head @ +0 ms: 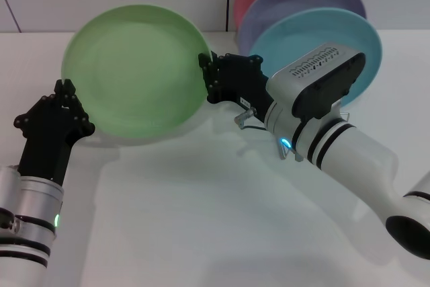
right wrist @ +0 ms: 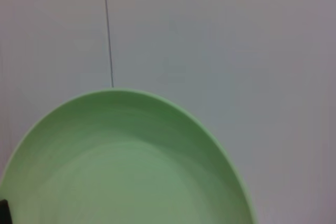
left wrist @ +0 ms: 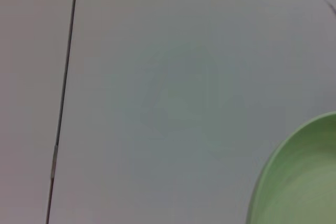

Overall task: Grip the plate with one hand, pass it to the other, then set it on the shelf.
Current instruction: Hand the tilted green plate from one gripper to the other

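You are mid-handover: the green plate (head: pixel 134 72) hangs tilted above the table, left of the rack (head: pixel 250 117), the right gripper (head: pixel 213 78) clamped on its rim, the left gripper (head: pixel 64 102) beside its opposite edge, grip unclear, needing release next.

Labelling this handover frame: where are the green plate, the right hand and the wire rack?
green plate (head: pixel 134 72), head view, centre of its face.
right hand (head: pixel 216 78), head view, between its fingertips.
wire rack (head: pixel 243 117), head view, front wire.

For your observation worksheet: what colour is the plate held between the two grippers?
Light green plate, plain; clearest in the head view.
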Tool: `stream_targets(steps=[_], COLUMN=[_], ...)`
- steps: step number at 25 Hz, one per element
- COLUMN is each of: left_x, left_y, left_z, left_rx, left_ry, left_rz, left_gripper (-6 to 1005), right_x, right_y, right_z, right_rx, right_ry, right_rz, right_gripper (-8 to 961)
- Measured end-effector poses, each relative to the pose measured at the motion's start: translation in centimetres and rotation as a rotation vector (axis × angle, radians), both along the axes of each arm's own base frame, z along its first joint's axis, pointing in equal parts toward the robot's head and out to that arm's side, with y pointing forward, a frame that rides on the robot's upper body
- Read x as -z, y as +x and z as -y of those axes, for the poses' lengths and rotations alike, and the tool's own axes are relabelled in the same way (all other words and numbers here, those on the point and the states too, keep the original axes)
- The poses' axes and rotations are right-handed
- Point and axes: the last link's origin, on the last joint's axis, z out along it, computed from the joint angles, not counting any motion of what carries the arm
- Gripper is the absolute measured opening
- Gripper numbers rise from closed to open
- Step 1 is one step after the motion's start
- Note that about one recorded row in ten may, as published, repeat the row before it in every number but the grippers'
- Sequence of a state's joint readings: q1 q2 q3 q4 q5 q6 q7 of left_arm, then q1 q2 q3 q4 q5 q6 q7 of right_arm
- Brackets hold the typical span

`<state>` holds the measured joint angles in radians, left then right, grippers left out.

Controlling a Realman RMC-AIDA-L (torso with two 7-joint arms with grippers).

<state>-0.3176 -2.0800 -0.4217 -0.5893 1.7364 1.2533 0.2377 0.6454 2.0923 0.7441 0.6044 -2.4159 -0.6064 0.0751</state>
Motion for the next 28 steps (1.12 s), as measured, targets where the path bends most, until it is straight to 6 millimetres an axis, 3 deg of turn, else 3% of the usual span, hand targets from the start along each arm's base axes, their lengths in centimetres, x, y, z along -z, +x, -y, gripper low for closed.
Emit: stream_targets(steps=[16,22,28], left_x=[0.2,-1.0,-2.4], left_y=[0.1,-1.3,-2.6], left_z=[0.4,0.4,0.9], left_rx=[0.018,0.005,-0.012], left_ry=[-0.010,0.019,0.082], left_rz=[0.003,0.046,0.071], left_gripper=[60,62,299], right_x=[-0.1,-0.1,-0.2], right_y=[-0.1,0.0,0.2], right_z=[-0.1,-0.1,-0.2], right_rx=[0.003,0.004,0.010], right_ry=[0.006,0.006,0.009], right_rz=[-0.011,-0.010,-0.005], right_gripper=[51,52,53])
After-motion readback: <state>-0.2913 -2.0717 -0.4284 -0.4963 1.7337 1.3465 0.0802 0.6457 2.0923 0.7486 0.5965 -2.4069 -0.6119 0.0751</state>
